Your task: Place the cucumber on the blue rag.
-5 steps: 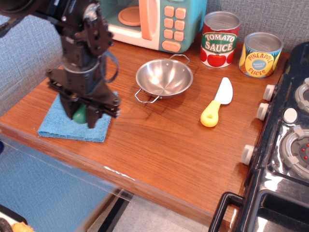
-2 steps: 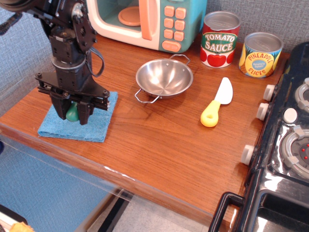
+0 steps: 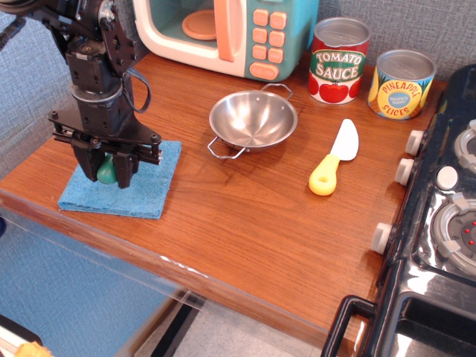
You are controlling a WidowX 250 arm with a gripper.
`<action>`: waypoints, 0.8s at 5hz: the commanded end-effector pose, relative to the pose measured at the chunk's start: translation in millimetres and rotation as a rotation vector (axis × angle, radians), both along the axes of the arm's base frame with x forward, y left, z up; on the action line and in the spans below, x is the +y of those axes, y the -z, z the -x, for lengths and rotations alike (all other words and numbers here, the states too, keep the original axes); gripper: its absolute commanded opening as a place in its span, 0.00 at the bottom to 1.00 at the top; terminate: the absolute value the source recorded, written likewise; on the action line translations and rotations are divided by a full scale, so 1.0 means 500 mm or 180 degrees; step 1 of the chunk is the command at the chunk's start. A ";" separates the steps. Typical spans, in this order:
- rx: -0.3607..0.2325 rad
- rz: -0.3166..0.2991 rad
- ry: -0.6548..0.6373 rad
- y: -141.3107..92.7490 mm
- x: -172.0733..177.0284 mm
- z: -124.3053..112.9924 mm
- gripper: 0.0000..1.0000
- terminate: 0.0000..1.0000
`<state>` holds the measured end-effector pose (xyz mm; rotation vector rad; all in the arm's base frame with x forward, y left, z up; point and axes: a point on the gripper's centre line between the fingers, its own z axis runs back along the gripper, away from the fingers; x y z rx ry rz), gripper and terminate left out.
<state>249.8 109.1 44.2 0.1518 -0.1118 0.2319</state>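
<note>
bare wood [image 3: 223, 216] right of blue rag [image 3: 152, 195], steel bowl [image 3: 253, 120] behind

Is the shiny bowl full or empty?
Empty. The steel bowl stands upright on the wooden counter, and its bare shiny bottom shows, with nothing lying inside it.

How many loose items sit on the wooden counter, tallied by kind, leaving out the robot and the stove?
Cans: 2, tomato sauce can, pineapple can
Bowls: 1, steel bowl
Knives: 1, toy knife
Cloths: 1, blue rag
Vegetables: 1, cucumber
Microwaves: 1, toy microwave
Total: 7
</note>
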 end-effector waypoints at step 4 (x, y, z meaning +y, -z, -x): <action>-0.0451 0.0272 0.0665 -0.110 -0.117 0.008 1.00 0.00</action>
